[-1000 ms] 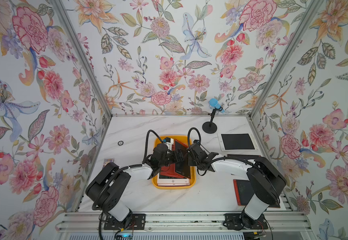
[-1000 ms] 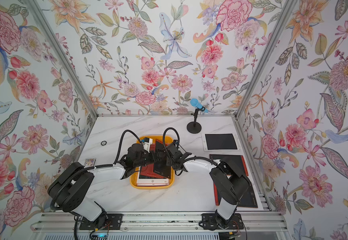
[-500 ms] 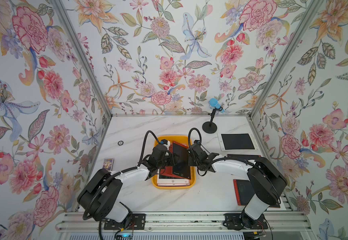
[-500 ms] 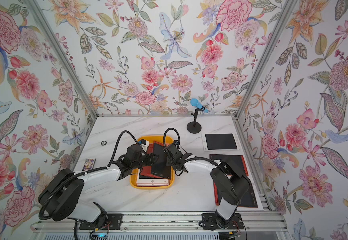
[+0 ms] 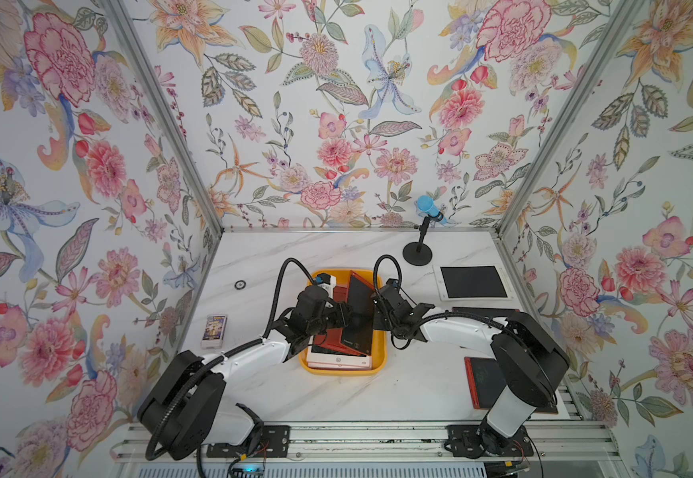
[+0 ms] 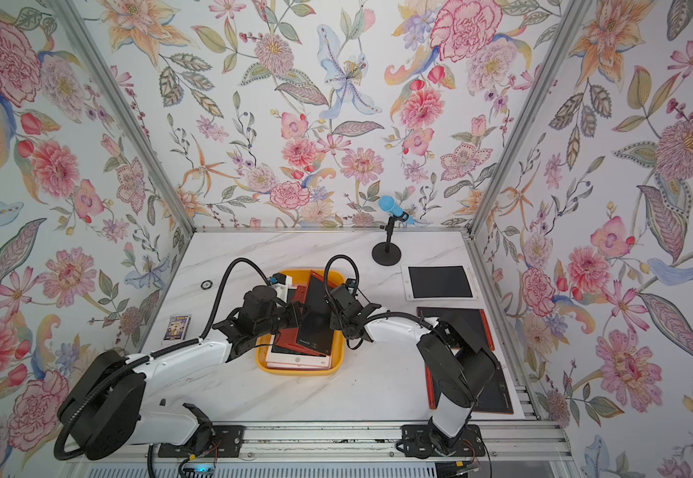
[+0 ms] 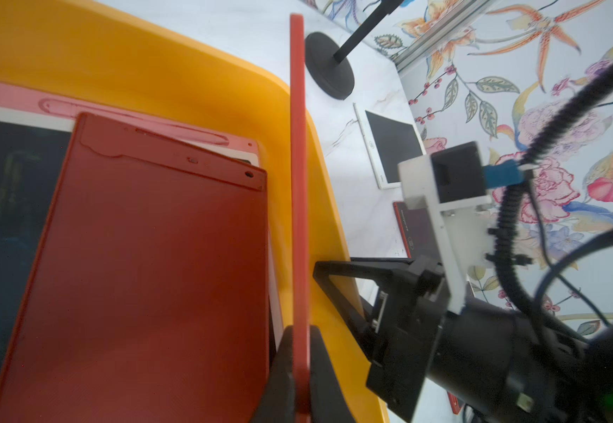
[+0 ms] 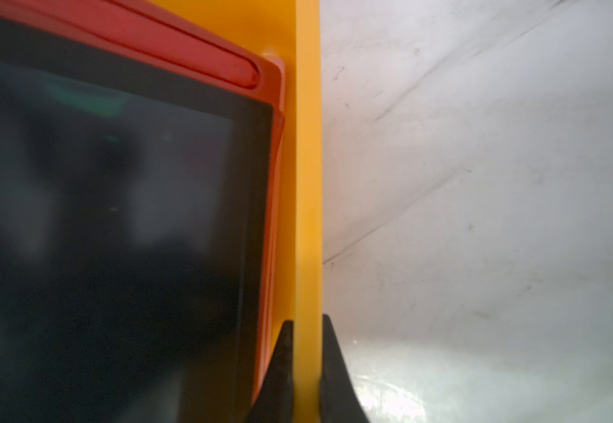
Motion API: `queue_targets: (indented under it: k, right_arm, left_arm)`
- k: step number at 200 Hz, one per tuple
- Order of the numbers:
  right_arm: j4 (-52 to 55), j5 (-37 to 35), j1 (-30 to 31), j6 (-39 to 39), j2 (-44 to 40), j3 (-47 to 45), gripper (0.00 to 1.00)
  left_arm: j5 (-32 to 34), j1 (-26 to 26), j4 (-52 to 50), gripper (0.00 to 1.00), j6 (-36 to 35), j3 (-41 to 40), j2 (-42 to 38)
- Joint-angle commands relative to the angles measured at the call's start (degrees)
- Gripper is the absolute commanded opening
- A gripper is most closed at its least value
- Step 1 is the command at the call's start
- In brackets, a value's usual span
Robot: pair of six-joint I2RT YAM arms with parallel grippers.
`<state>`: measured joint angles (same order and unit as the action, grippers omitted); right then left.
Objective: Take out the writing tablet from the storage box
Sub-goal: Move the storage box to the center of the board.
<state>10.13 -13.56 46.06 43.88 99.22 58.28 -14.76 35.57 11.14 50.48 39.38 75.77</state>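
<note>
While the right gripper point(image 8: 307, 324) clamps the box point(image 8: 308, 183) wall, seemingly to steady it, the left gripper point(image 7: 300, 333) pinches the tablet point(image 7: 299, 164) by its edge, tipped up inside, not yet out.

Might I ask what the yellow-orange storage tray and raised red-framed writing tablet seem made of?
Yellow-orange storage tray: likely moulded plastic, smooth slight sheen, rounded corners. Red-framed writing tablet: probably matte plastic frame, thin even edge; glossy dark screen.
</note>
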Motion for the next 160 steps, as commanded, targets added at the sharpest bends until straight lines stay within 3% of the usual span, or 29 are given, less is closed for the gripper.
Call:
queue_targets:
  k: [1,42,75,117,160]
  right_arm:
    - [4.5,1.8,-0.3,3.4,4.3,2.4,0.07]
    - [5.4,2.2,-1.1,2.5,12.1,13.6,0.07]
    - [6.6,3.2,-1.3,0.4,21.6,26.9,0.07]
    - [7.5,3.4,-1.7,-0.9,32.3,40.6,0.09]
    - [7.5,4.8,-2.4,0.5,40.2,51.4,0.1]
  left_arm:
    - [5.6,-1.7,-7.7,0.0,-4.5,1.2,-8.3]
    - [13.9,-6.7,-22.8,0.0,-9.1,3.9,-25.3]
    - [15.7,-10.1,-30.2,0.0,-9.2,3.7,-35.4]
    - [17.6,-10.4,-34.2,0.0,-8.6,3.1,-40.9]
    - [18.0,-10.5,-34.6,0.0,-8.5,2.2,-41.6]
